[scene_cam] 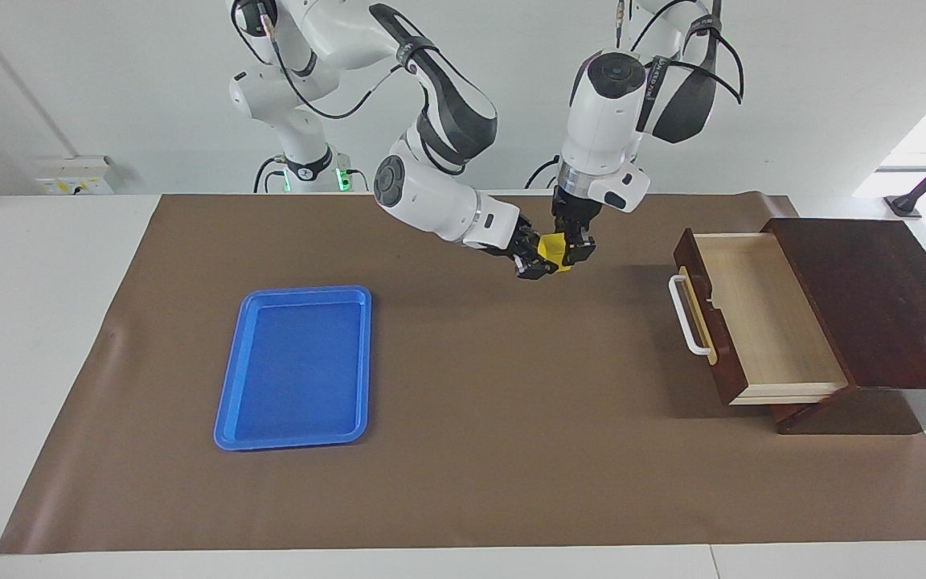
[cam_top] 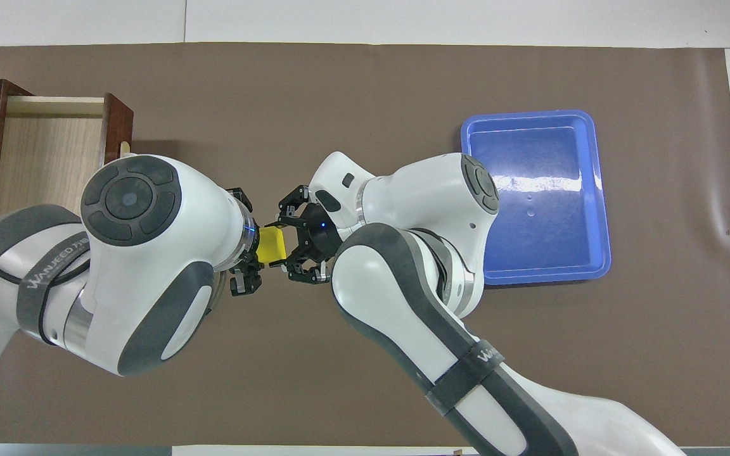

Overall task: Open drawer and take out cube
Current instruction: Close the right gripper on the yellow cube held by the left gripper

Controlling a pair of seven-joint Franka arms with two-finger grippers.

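One small bright yellow cube (scene_cam: 553, 248) is shown in the air at upper centre of the facing view, over the brown mat (scene_cam: 471, 450). It is clasped by the left gripper (scene_cam: 577, 251); the right gripper (scene_cam: 533, 256) clasps it too, sideways. One dark wooden drawer (scene_cam: 752, 322), pulled open, is seen at right; one blue plastic tray (scene_cam: 296, 367) at left.

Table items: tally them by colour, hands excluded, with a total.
Yellow: 1, the cube, up in the air between the left hand and right hand.
Blue: 1, the tray.
Dark brown: 1, the box with its drawer open.
Total: 3.
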